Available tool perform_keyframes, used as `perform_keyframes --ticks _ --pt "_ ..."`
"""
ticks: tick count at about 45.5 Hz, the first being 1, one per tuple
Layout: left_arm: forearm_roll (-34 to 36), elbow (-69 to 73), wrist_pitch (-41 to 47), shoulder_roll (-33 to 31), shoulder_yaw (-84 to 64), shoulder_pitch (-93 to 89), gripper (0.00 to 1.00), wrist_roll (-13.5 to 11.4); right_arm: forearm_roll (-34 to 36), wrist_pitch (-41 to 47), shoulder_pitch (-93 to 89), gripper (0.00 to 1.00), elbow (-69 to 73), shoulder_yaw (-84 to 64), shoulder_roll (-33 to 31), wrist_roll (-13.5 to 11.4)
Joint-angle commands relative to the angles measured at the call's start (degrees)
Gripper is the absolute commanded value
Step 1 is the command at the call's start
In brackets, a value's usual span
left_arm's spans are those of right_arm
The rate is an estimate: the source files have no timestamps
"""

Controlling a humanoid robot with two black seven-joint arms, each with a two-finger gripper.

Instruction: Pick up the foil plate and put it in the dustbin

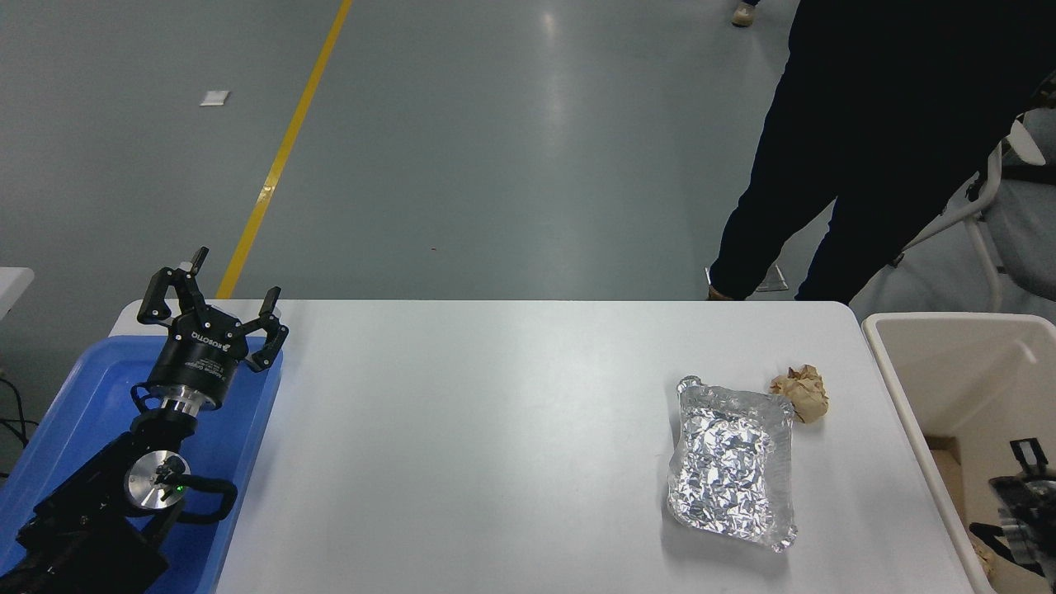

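Two arms show: the left gripper (213, 299), jaws wide, is parked over the blue tray (74, 396). Of the right gripper (1027, 495), low inside the dustbin (899, 404), I cannot tell the jaws. The foil plate (733, 464) lies just beside the dustbin, touching a paper ball (802, 393). Better to pinch its near rim gently, away from the ball.

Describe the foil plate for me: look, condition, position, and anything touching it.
The foil plate is crinkled shiny silver foil, roughly rectangular, with a raised, bent rim. It lies open side up on the white table near the right end, long side running away from the camera. Its far right corner sits against or just short of a crumpled brown paper ball. Neither hand touches it.
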Motion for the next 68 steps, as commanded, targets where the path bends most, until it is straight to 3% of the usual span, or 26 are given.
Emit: perform_keyframes --ticks 1,14,20,27,34,50,68 --pt "0.0 0.0 0.0 0.0 0.0 0.0 0.99 0.0 0.1 0.3 8.8 1.00 6.4 -9.2 -6.8 -0.1" --pt "0.0 0.0 0.0 0.0 0.1 0.0 0.98 0.0 -2.3 1.8 34.8 1.00 32.6 -20.1 -22.0 0.0" --pt "0.0 0.0 0.0 0.0 0.0 0.0 0.98 0.1 -5.6 5.3 48.4 1.00 41.3 -28.8 -23.5 0.0" --pt "0.0 0.0 0.0 0.0 0.1 0.0 0.98 0.1 -5.9 15.3 58.7 1.00 46.4 -30.5 -23.8 0.0" --pt "0.0 0.0 0.0 0.0 0.0 0.0 0.98 0.1 -7.0 27.6 70.5 1.00 55.7 -34.2 -23.6 -0.2" --pt "0.0 0.0 0.0 0.0 0.0 0.0 0.98 0.1 -7.2 36.4 100.5 1.00 85.2 -51.6 -18.7 -0.4" --pt "0.0 0.0 0.0 0.0 0.0 0.0 0.98 0.1 -0.7 49.0 113.2 1.00 88.7 -53.1 -10.0 -0.2"
